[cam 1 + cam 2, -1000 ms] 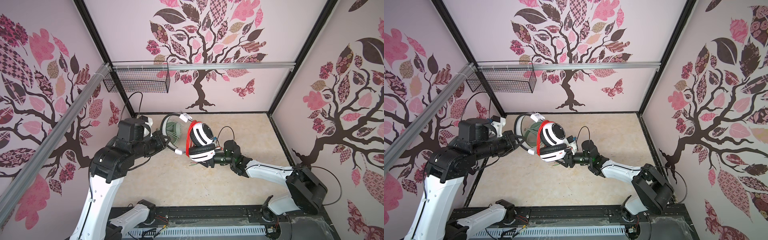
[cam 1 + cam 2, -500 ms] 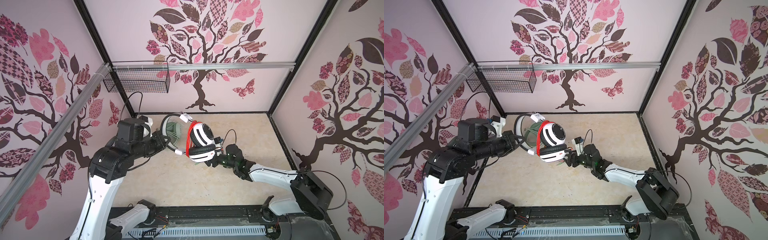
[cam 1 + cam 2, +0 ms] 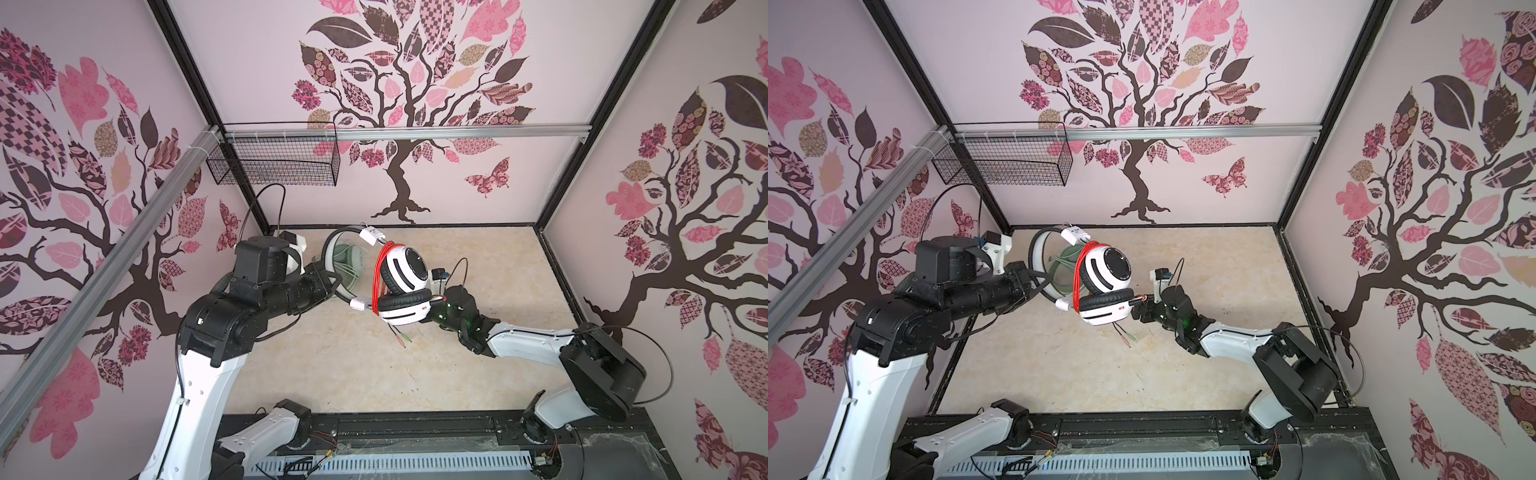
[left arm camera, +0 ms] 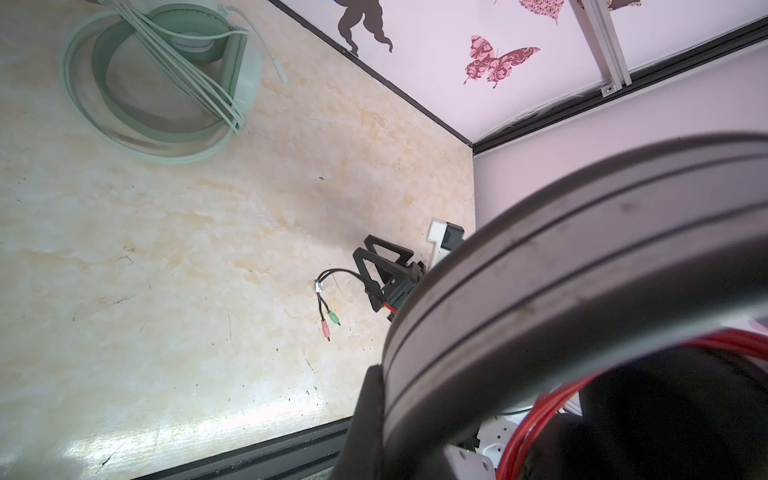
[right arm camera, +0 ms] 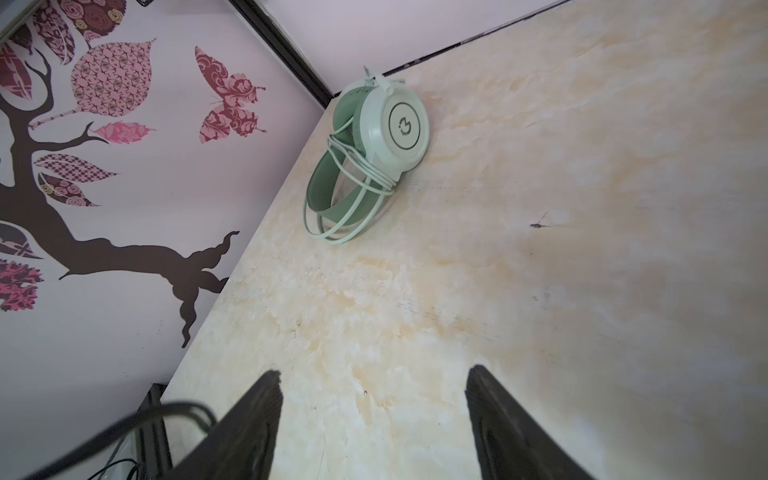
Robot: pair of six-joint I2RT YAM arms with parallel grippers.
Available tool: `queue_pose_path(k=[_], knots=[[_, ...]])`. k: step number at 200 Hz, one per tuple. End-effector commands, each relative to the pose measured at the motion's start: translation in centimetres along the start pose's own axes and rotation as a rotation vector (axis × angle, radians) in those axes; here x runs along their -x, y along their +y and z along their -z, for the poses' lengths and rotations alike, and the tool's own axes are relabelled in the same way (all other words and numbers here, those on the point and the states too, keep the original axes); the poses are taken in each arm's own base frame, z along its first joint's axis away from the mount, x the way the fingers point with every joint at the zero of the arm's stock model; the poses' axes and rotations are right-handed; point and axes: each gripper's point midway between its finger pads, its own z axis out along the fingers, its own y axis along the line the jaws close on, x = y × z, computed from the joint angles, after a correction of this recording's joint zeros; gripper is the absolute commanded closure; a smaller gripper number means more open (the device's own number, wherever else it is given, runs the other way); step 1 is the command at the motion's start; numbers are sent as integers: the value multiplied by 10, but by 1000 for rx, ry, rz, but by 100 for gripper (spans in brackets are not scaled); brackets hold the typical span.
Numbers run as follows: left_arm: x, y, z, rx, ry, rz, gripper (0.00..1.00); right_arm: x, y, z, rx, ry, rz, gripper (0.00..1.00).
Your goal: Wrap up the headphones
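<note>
**Above mid-table: striped pair held up, right jaws wide**

Above the middle of the beige marbled table (image 3: 478,374), your left gripper (image 3: 1030,282) is clamped on the band of the white-and-black striped over-ear headphones (image 3: 405,272), holding them clear of the surface. Their orange-red cord (image 3: 379,270) hangs in several strands beside the cups, and the pink and green plugs (image 4: 330,324) dangle below. Your right gripper (image 5: 374,374) stands wide and empty, just right of the lower cup. The mint-green over-ear headphones (image 5: 374,141), cord wound round them, lie at far left.

Got mint-green headphones (image 5: 405,129) with pale green cord (image 4: 189,81), white headphones (image 3: 1106,272) with black stripes and red cord (image 3: 1077,274), pink and green plugs (image 4: 330,324), beige marbled table (image 3: 332,374), pale pink walls (image 3: 249,62), brown-pink tree print.
</note>
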Motion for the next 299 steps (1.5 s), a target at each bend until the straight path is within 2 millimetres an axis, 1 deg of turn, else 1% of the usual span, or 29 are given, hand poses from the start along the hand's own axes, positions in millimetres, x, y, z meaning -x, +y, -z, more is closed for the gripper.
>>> queue_pose_path(k=[1,26,44,66,83,101,127,149,178,197,208,225,235,243,264,276,292,294,299], knots=[[14,-32,24,-127,-73,-20,100,5,25,-11,114,18,-2,29],[14,-30,26,-119,-75,-24,100,-7,18,-6,114,31,-22,30],[14,-32,29,-128,-78,-25,100,-18,10,3,99,46,-22,30],[14,-34,32,-129,-81,-29,100,-31,0,17,58,79,52,32],[14,-33,33,-129,-84,-30,100,-42,5,28,97,124,138,33],[14,-33,32,-127,-82,-29,100,-50,10,38,135,155,169,32],[14,-32,31,-123,-81,-29,100,-52,14,51,161,149,171,32],[14,-33,31,-129,-79,-27,100,-52,23,59,216,136,158,31],[15,-34,31,-131,-81,-28,100,-58,40,56,319,177,105,31],[15,-35,32,-132,-82,-29,100,-57,52,53,391,185,70,32],[15,-34,32,-130,-82,-28,100,-59,57,49,423,204,54,32],[14,-33,32,-129,-79,-26,100,-66,66,41,475,249,26,32],[14,-34,32,-129,-80,-27,100,-73,67,34,484,281,6,33],[14,-34,32,-130,-80,-27,100,-78,68,30,495,299,-4,38],[15,-34,32,-128,-80,-28,100,-88,63,28,508,307,-32,63],[14,-33,32,-124,-79,-29,100,-91,62,31,515,305,-40,80],[14,-33,32,-123,-81,-28,100,-95,61,37,515,301,-42,98],[14,-33,32,-123,-81,-28,100,-95,60,38,514,300,-43,100],[14,-32,32,-123,-80,-28,100,-95,59,40,510,298,-42,100]])
